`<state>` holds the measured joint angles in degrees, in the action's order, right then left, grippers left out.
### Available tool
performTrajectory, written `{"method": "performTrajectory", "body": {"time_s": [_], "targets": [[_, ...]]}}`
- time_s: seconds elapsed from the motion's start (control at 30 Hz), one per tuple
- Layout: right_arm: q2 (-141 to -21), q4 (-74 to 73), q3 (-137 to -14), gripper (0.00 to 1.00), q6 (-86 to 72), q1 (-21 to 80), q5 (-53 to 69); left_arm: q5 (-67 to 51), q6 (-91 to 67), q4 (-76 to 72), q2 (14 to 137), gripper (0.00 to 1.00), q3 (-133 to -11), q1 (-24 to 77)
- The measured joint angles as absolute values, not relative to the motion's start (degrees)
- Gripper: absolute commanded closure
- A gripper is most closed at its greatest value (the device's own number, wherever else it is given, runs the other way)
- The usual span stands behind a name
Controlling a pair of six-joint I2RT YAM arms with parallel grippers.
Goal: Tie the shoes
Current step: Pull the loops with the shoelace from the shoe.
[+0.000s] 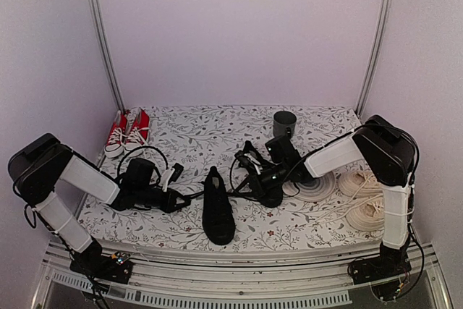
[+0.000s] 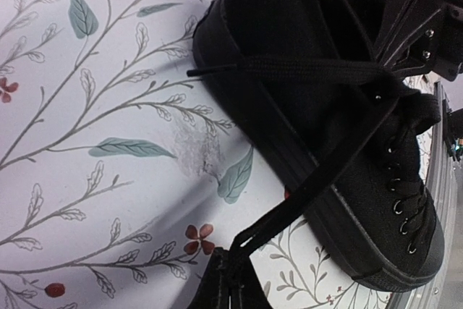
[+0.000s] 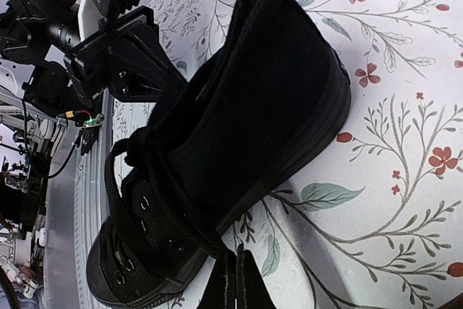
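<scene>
Gripping a black lace point(image 2: 318, 179), the left pincer point(image 2: 230, 280) is clenched just beside the black shoe point(image 2: 325, 106); right pincer point(image 3: 235, 280) likewise clenched on a lace.

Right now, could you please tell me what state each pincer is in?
Left pincer: closed on a lace of the black shoe.
Right pincer: closed beside the same shoe; whether it pinches a lace cannot be told.

Matt black canvas shoe point(image 3: 239, 128) on smooth printed tablecloth point(image 2: 94, 179).
</scene>
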<state>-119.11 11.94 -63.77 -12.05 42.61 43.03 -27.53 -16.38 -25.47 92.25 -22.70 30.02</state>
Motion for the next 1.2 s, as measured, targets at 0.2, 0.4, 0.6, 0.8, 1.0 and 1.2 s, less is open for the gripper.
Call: {"method": "performTrajectory", "body": {"time_s": [0.2, 0.4, 0.6, 0.8, 1.0, 1.2], "targets": [[-119.04, 10.70, -64.16, 0.99, -12.03, 42.57, 41.76, -27.66, -16.38, -25.74, 92.27, 1.00, -22.59, 30.17], [-117.91, 7.66, -64.42, 0.99, -11.77, 42.59, 38.59, -27.66, -16.36, -25.80, 92.25, 1.00, -22.55, 30.46], [-117.82, 6.20, -64.64, 0.99, -11.16, 42.72, 37.06, -27.66, -16.38, -25.89, 92.29, 1.00, -22.50, 30.50], [-118.39, 5.72, -65.25, 0.99, -11.11, 42.72, 36.77, -27.62, -16.38, -26.37, 92.64, 1.00, -22.50, 30.50], [-118.80, 4.60, -66.28, 0.99, -11.07, 42.76, 36.82, -27.90, -15.79, -27.33, 93.34, 0.95, -22.74, 31.16], [-117.97, 3.70, -66.92, 0.61, -10.37, 43.13, 38.52, -27.16, -12.47, -27.49, 91.29, 0.46, -22.85, 36.12]]}}
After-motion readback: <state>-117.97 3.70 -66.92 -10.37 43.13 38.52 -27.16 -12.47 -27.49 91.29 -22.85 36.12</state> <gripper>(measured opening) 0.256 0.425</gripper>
